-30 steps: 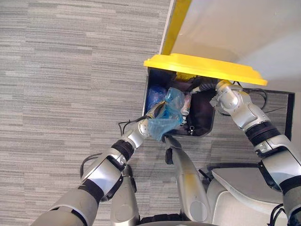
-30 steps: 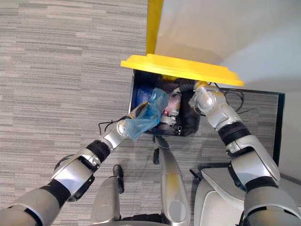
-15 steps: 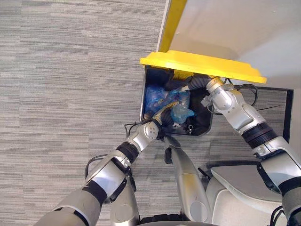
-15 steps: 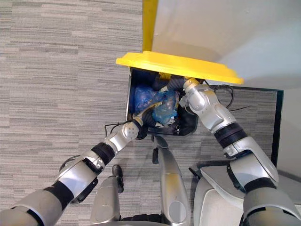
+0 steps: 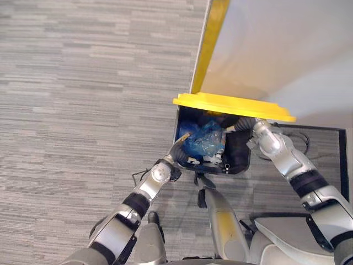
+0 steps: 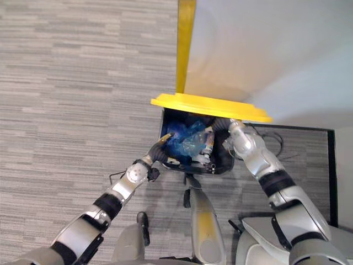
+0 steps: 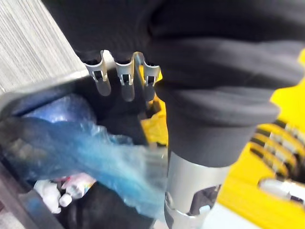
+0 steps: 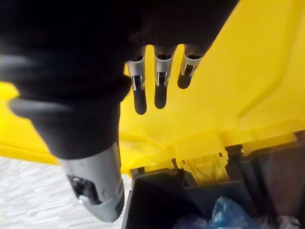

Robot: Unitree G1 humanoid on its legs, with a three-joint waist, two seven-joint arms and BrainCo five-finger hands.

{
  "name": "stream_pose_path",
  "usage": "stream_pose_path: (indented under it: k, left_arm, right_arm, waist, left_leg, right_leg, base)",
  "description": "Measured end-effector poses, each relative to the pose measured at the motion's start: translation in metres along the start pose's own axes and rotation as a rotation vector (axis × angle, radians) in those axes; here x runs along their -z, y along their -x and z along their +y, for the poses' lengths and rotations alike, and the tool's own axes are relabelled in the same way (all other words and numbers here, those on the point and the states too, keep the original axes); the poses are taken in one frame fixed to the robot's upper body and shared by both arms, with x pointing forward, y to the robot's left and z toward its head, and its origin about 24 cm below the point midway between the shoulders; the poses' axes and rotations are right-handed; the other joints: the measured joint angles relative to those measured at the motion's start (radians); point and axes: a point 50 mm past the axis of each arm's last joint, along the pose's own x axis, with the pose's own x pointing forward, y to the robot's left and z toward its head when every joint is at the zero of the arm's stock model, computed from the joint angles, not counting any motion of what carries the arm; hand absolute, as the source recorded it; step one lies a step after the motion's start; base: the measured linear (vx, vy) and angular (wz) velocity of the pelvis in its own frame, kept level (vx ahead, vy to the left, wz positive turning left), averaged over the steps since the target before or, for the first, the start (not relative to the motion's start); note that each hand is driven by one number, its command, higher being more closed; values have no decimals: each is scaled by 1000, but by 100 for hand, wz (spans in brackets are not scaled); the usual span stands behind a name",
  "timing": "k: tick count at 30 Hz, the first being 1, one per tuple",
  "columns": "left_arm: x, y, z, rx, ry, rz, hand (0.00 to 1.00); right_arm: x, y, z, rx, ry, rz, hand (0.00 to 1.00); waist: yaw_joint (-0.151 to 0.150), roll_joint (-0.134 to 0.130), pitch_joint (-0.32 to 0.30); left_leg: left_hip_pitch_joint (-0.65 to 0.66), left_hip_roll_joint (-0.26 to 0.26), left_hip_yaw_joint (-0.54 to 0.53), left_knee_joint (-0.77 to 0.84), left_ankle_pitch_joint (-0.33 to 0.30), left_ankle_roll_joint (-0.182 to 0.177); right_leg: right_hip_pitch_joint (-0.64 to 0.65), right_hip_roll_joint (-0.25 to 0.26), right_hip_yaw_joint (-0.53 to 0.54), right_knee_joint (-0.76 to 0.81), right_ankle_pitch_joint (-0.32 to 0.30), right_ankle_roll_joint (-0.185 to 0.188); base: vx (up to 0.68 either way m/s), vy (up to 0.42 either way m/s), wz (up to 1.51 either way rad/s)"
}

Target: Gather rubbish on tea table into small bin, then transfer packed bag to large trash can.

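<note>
Left hand [image 5: 176,150] at the near-left rim of the large trash can [image 5: 241,157], fingers straight and relaxed, gripping nothing. Blue bag [image 5: 203,141] lies inside the can, riding high on other rubbish [image 7: 66,191]. Right hand [image 8: 160,93] further in, flat fingers propping the yellow lid [image 5: 231,107] from below.

Risks, as judged:
- The lid rests on straight fingers alone, so a slip drops it onto the left hand.
- Loose plastic may snag the left fingers and drag back out.

No legible writing.
</note>
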Motion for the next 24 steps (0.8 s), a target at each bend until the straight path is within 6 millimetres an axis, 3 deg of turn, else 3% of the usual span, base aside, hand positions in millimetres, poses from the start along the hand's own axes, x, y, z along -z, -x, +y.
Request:
stream_pose_path:
  k: [5,9,19,24]
  left_arm:
    - [33,41,13,-84,87,55,0]
    - [79,90,13,-125,151,222,0]
    - [152,161,26,-275,262,583,0]
    - [170,188,20,-297,272,703,0]
  right_arm:
    - [25,38,31,-78,-60,97,0]
    - [38,71,69,-166,-163,190,0]
    - [33,92,110,-210,-324,264,0]
    - [35,109,137,-254,-395,341,0]
  waist:
    - [23,22,-56]
    - [45,25,-122]
    - [45,15,-166]
    - [46,-26,-203]
  left_leg:
    - [36,5,-22,-8,8,3]
    - [58,-1,-45,-32,15,14]
    - [144,-4,-77,-84,54,-1]
    - [178,-11,-74,-86,52,2]
  right_leg:
    - [60,-6,-27,-18,0,0]
    - [88,-17,-41,-29,-1,3]
    - [152,-38,-67,4,-34,41]
    - [181,-42,-60,7,-37,44]
  base:
    - [3,7,17]
    - [-21,-9,16]
    - [-18,-22,12]
    - [-58,-3,-1]
